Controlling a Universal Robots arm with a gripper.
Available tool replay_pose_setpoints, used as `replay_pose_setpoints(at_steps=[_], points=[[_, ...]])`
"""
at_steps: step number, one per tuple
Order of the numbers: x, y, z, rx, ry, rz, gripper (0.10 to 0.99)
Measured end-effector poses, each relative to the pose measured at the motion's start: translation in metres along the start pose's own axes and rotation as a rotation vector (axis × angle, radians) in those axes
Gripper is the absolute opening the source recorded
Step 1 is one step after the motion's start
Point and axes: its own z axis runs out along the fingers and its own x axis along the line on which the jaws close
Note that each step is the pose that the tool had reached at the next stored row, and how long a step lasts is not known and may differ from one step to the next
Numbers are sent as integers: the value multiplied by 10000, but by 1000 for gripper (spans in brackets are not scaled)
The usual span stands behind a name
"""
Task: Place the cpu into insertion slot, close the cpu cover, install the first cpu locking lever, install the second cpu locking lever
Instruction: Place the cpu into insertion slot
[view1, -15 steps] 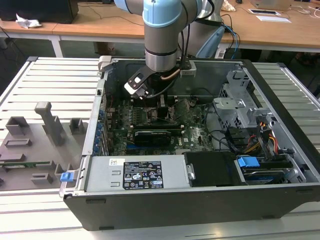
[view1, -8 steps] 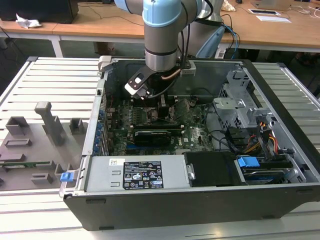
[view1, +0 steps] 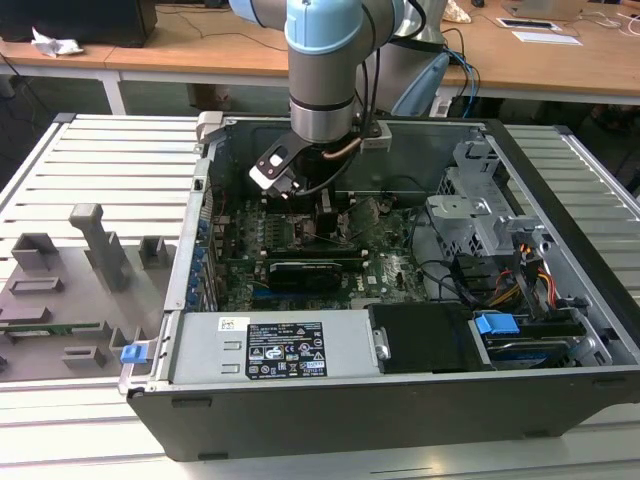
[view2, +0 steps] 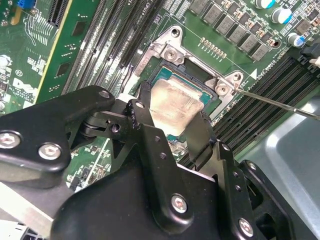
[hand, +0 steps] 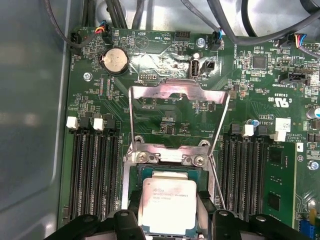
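We see the robot arm (view1: 322, 70) reaching into the open computer case (view1: 350, 400) at twelve o'clock, above the green motherboard (view1: 385, 265); grey fixtures (view1: 90, 250) sit at nine o'clock.

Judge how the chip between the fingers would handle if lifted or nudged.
The chip looks like a flat metal-topped plate, so it is probably stiff and light. Its smooth top and thin edges may slip in the gripper. Flat and square, it should not roll.

The exterior view looked down from high and well back at the open computer case (view1: 300, 420), with the arm (view1: 322, 60) reaching into it. Both wrist views sat close over the circuit board (hand: 250, 85) (view2: 50, 75), facing down past the gripper (view2: 172, 120) (hand: 167, 210), and shared the chip (view2: 172, 105) (hand: 167, 200) between its fingers (view2: 200, 137).
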Motion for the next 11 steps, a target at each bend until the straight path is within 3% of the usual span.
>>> replay_pose_setpoints(at_steps=[2,3,11], points=[[0,0,1,-1,1,0,522],[0,0,1,-1,1,0,600],[2,4,-54,0,-4,-1,600]])
